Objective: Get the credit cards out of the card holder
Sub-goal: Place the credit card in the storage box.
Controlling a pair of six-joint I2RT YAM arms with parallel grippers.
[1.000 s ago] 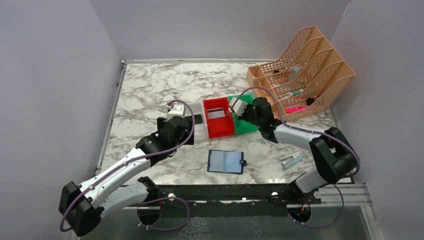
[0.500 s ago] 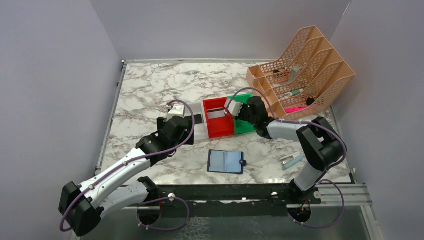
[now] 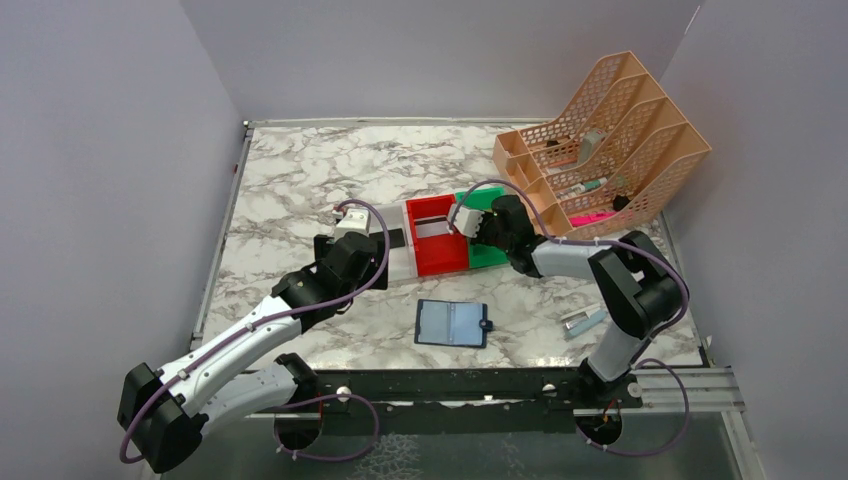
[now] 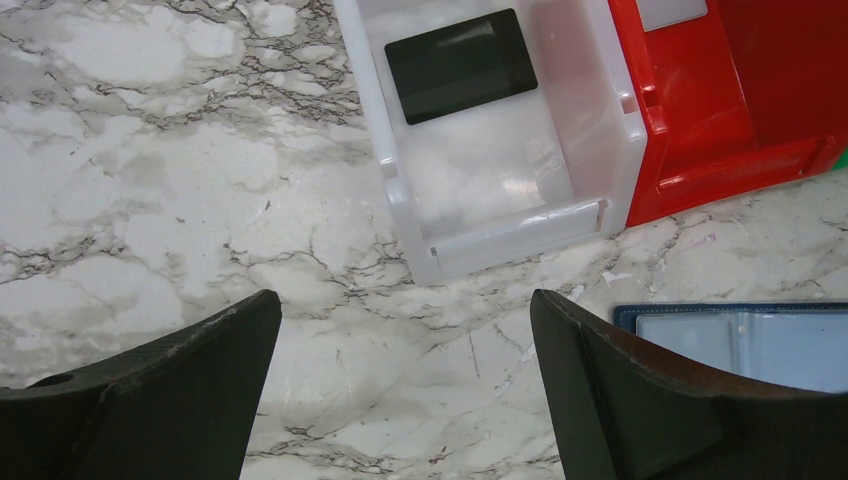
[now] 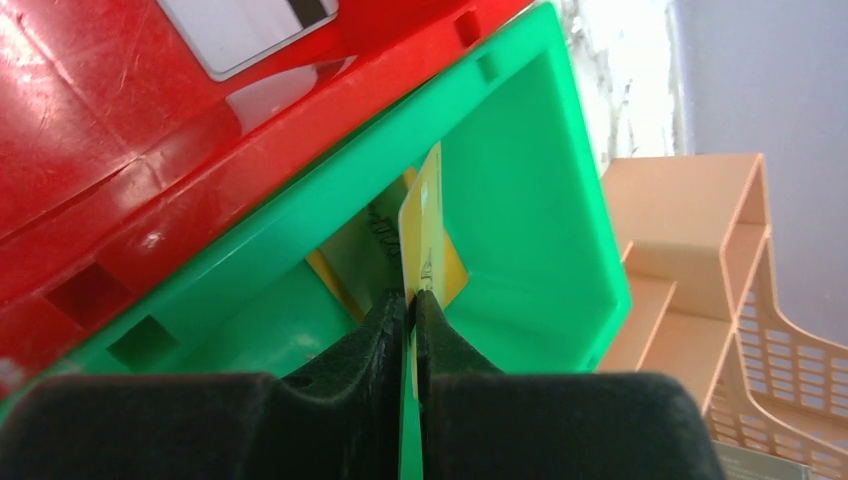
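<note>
The card holder (image 3: 451, 323) lies open and flat on the marble near the front, its blue edge also showing in the left wrist view (image 4: 740, 340). A black credit card (image 4: 460, 65) lies in the white bin (image 4: 510, 235). A whitish credit card with a dark stripe (image 5: 250, 25) lies in the red bin (image 5: 120, 180). My right gripper (image 5: 411, 297) is shut on a gold credit card (image 5: 430, 240), held on edge inside the green bin (image 5: 560, 200). My left gripper (image 4: 405, 300) hangs open over bare marble beside the white bin, holding nothing.
A peach mesh desk organiser (image 3: 600, 140) stands at the back right. A small silver-blue stapler-like object (image 3: 582, 321) lies near the front right. The three bins sit side by side mid-table.
The right arm has shifted a little to the left over the green bin, its elbow drawn in. The left arm and the card holder have not moved.
</note>
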